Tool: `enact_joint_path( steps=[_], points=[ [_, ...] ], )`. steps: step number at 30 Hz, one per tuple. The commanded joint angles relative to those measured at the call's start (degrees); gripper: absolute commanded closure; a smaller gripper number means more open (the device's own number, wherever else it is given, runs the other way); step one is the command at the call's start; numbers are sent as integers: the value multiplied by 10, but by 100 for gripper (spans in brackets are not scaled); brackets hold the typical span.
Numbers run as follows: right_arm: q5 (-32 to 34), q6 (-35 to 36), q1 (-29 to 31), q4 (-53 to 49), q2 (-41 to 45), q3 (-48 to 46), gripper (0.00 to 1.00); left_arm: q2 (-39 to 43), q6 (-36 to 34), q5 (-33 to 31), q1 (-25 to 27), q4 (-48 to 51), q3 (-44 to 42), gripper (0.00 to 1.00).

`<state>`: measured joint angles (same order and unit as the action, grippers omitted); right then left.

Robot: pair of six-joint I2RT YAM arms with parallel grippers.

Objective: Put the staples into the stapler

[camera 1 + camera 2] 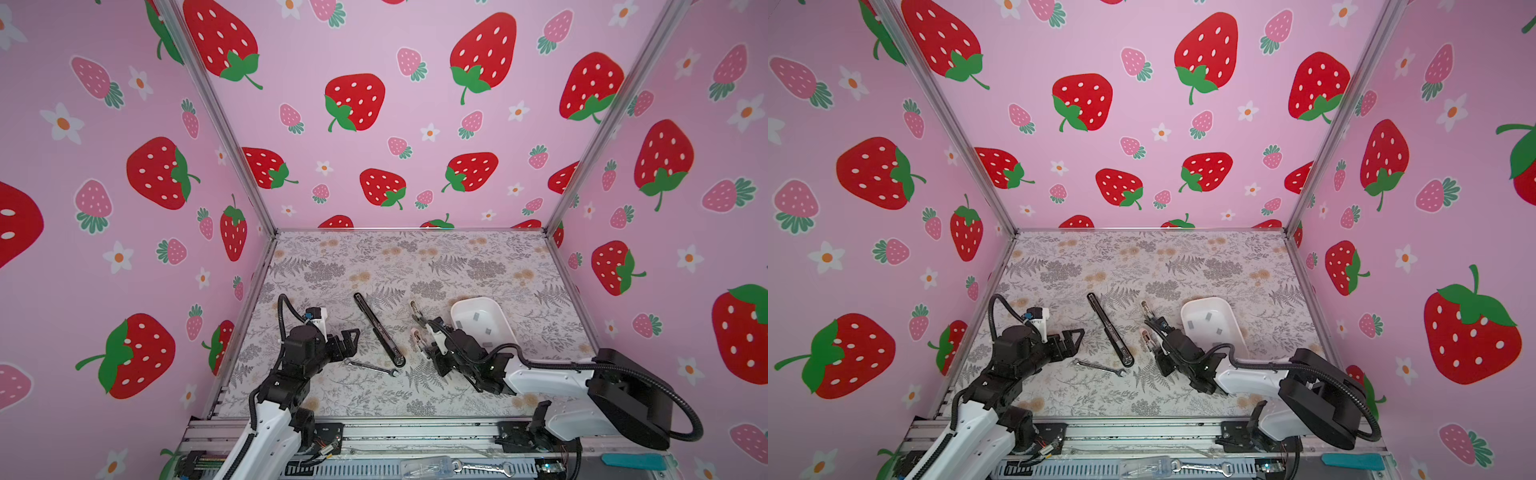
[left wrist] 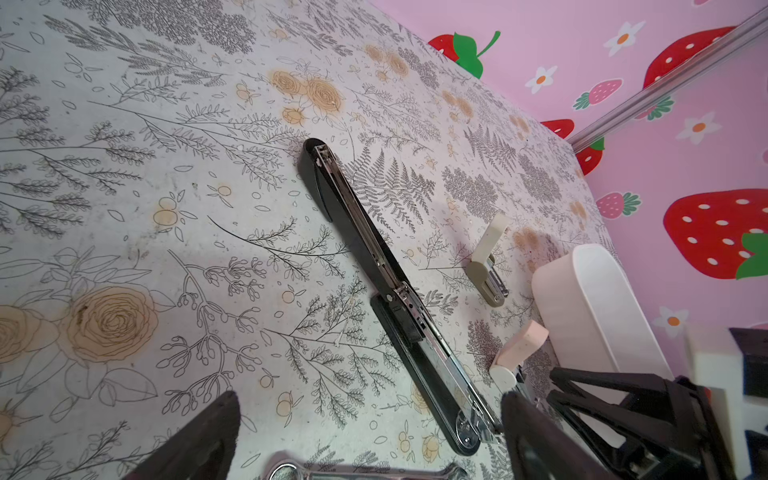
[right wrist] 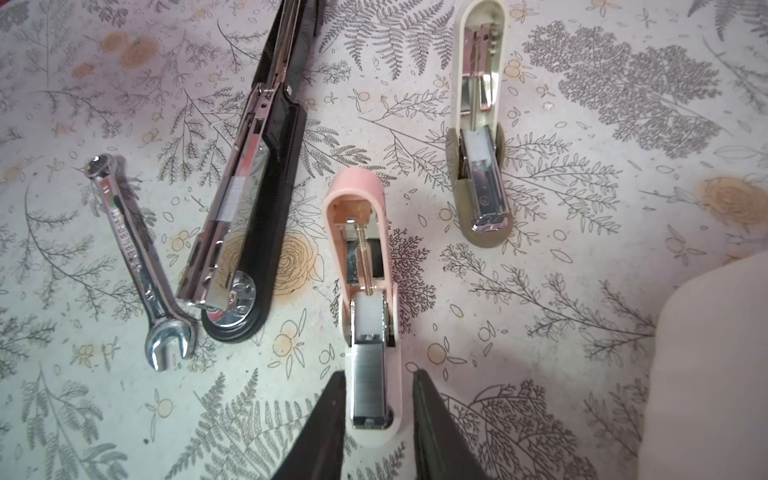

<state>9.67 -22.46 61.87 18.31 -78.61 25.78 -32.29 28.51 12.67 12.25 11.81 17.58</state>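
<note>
Black stapler lies opened flat at mid-table; staples rest in the white tray. Left gripper spread wide, empty; right gripper narrowly parted astride the pink mini stapler. Next, likely: fetch a strip from the tray.

**Left jaws wide, right jaws narrow**

The left gripper is held low and level, jaws spread as wide as they go. The right gripper tilts downward, jaws only slightly parted. The left arm is folded at the elbow; the right arm reaches inward, wrist bent.
</note>
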Motion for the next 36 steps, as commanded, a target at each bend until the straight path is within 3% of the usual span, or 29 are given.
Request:
enact_joint_path(
  steps=[1, 9, 17, 23, 30, 36],
  points=[
    [25, -17, -1, -11, -19, 15, 74, 4, 0, 4, -2, -6, -1, 1],
    [1, -19, -3, -2, -79, 33, 80, 8, 0, 4, -2, -6, -2, 1],
    [6, -30, -3, -24, -71, 25, 83, 10, 0, 5, -2, -6, -3, 1],
    [21, -33, -2, -70, 19, 36, 81, 11, 1, 5, -2, -5, -2, 1],
    [135, -76, -5, -160, 183, 32, 75, -3, 10, 5, -2, -19, 3, 1],
    [214, -131, -41, -278, 260, 48, 73, -67, 34, 39, -2, -167, -11, 1]
  ],
)
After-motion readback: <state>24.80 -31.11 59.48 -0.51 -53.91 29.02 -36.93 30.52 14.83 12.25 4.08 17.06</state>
